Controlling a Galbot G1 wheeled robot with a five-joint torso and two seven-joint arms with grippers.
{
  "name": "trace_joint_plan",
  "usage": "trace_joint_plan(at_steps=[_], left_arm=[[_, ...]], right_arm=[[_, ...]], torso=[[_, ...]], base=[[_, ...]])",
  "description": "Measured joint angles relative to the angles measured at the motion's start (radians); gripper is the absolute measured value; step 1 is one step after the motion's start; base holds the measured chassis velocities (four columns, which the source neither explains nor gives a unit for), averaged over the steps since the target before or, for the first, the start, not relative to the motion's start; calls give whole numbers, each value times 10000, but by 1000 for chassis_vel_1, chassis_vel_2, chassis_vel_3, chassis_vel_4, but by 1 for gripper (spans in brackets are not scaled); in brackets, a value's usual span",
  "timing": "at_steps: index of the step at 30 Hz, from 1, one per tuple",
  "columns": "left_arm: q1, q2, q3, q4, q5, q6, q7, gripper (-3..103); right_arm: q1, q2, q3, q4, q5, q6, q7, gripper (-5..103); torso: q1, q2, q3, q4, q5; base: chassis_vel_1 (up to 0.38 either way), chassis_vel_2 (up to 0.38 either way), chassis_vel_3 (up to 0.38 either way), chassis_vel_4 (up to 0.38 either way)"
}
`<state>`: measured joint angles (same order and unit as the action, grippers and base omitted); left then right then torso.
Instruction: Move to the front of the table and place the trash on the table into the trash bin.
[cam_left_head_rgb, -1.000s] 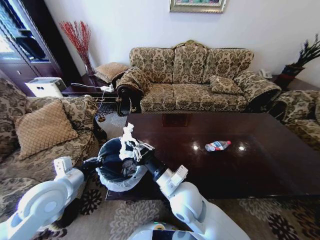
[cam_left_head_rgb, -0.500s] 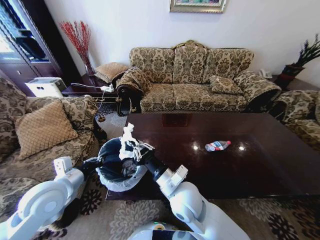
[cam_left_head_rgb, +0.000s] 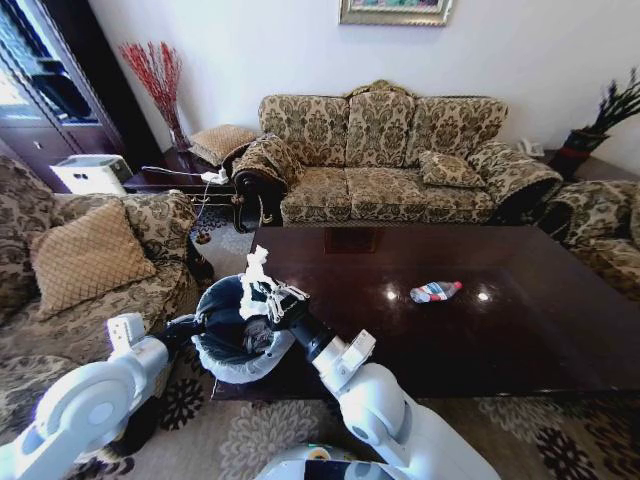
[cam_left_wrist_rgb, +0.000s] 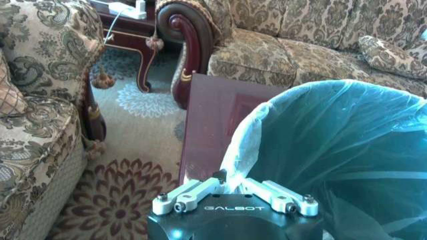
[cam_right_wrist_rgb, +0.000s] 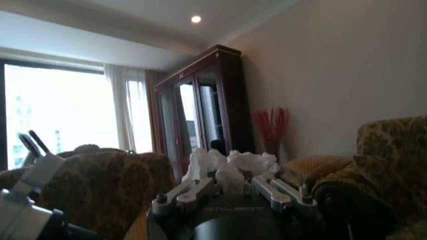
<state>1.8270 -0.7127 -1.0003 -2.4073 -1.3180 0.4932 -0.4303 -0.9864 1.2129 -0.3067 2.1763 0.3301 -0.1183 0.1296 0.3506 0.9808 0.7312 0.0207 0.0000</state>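
Crumpled paper (cam_right_wrist_rgb: 230, 167) pinched between right fingers (cam_right_wrist_rgb: 270, 189).

Left gripper (cam_left_wrist_rgb: 231, 186) is closed on the rim of the trash bin (cam_left_wrist_rgb: 347, 150), pinching the translucent liner bag at the near edge. The bin sits over the corner of the table (cam_left_wrist_rgb: 210, 117). Patterned carpet (cam_left_wrist_rgb: 127, 165) and sofa (cam_left_wrist_rgb: 300, 45) lie beyond.
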Motion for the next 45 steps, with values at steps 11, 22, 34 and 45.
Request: trace_joint_plan(at_steps=[11,22,34,45], left_arm=[[1,0,-1,4,7,2,-16,0],[-3,0,0,-4,-5,0,3,0],[0,-1,0,-4,-1,1,-2,0],[0,0,0,-2,0,0,1,0]], right_arm=[[224,-24,-85,-1228,-1578,133,-2,51],[266,76,-619,-1307,-1305,2172,0,89],[303,-203,-320,-656,-699,3201,2,100],[1558,-847,-645,418,472,2410,2,100]], torso=[[1,0,0,0,0],[1,0,0,0,0],[1,0,0,1,-6],[1,1,0,3,-3]], base=[[0,0,0,0],[0,0,0,0],[0,0,0,0],[0,0,0,0]])
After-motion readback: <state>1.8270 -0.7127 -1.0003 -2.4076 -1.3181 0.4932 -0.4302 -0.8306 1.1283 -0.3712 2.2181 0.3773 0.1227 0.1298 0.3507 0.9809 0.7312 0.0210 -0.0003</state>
